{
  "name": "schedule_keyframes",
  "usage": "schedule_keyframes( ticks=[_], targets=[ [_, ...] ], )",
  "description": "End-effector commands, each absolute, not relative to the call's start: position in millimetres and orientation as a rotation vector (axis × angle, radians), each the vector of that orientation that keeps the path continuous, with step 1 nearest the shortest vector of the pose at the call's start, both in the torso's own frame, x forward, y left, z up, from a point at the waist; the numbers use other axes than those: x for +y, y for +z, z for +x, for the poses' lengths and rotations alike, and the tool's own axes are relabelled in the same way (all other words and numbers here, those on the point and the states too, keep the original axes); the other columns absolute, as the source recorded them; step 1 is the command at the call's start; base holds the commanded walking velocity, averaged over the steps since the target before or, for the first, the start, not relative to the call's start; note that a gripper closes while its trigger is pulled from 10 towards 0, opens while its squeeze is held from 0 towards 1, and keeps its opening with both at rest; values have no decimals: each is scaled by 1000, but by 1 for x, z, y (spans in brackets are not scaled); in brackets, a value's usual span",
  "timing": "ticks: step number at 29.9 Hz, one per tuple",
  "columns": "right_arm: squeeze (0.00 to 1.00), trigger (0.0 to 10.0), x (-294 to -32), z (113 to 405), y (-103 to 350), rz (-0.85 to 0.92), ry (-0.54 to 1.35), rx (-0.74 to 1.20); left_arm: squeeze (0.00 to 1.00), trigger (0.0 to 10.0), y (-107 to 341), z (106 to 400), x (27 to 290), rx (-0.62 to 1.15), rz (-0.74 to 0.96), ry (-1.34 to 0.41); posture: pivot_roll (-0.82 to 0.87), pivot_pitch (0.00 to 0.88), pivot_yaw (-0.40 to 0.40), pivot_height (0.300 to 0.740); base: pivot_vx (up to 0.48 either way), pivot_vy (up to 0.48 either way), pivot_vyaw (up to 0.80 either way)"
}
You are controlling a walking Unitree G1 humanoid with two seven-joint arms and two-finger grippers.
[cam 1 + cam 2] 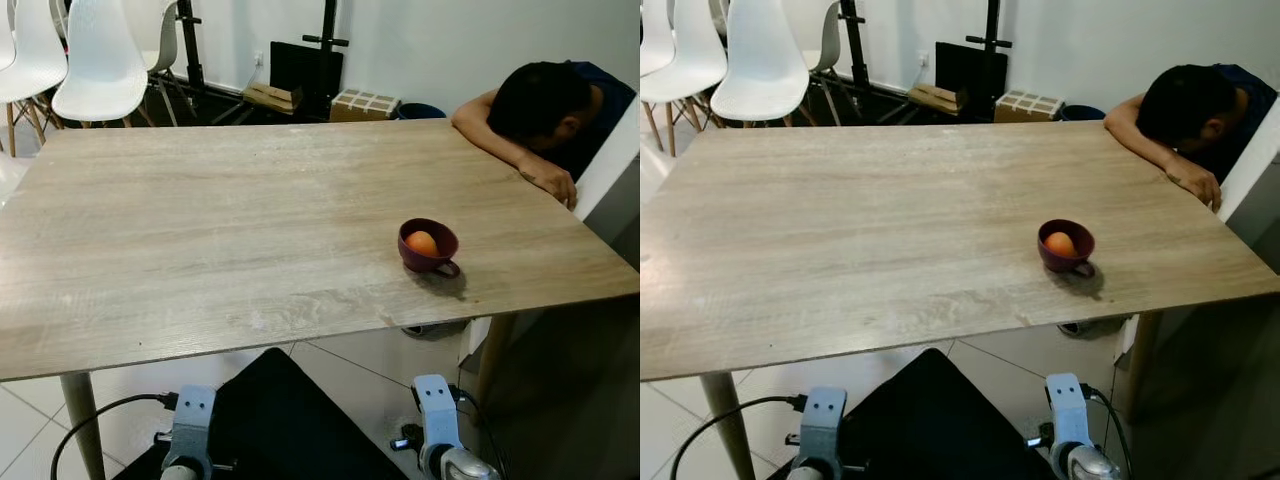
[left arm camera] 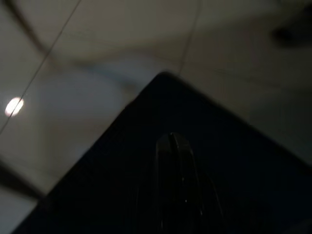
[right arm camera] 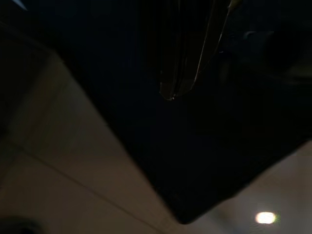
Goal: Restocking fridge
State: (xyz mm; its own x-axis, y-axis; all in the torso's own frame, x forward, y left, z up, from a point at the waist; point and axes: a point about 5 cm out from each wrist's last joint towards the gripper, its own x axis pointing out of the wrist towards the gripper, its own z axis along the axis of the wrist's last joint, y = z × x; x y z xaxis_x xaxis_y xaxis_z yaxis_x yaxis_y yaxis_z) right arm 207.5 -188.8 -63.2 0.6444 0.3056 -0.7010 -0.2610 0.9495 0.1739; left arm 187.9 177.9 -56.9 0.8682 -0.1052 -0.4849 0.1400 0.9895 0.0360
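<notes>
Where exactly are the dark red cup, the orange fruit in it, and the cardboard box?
Dark red cup [image 1: 441, 256]: left eye view, front wall.
Orange fruit [image 1: 422, 243]: left eye view, its top.
Cardboard box [image 1: 364, 103]: left eye view, its lid.

both arms [image 1: 190, 435] moving, low

My head pair looks forward and down over the wooden table [image 1: 200, 230] from its near edge, both eyes sharing the purple cup [image 1: 1067, 246] at right. My two wrist cameras hang low beneath it, close over a black mat [image 2: 204, 146] and dim tiled floor [image 3: 58, 161].
</notes>
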Motion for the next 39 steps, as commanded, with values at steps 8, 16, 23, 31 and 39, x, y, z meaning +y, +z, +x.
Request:
schedule_keyframes(
  ticks=[8,16,23,31,39],
  targets=[
    [0,10000,-211,209,-35,241,799,783,0,10000,-27,189,175,261,47,-349,-70,28,-29,731,0,0,0],
    [0,10000,-217,232,20,239,1185,687,0,10000,6,181,158,212,-160,-725,-76,26,-43,731,0,0,0],
    [0,10000,-201,249,91,445,1372,351,0,10000,46,171,147,210,-255,-975,-66,23,-57,731,0,0,0],
    [0,10000,-186,270,170,574,1425,-67,0,10000,109,198,140,6,-315,-998,-64,22,-57,731,0,0,0],
    [0,10000,-167,300,187,365,1197,-125,0,10000,148,263,161,-124,-86,-547,-67,22,-64,731,0,0,0]
  ],
)
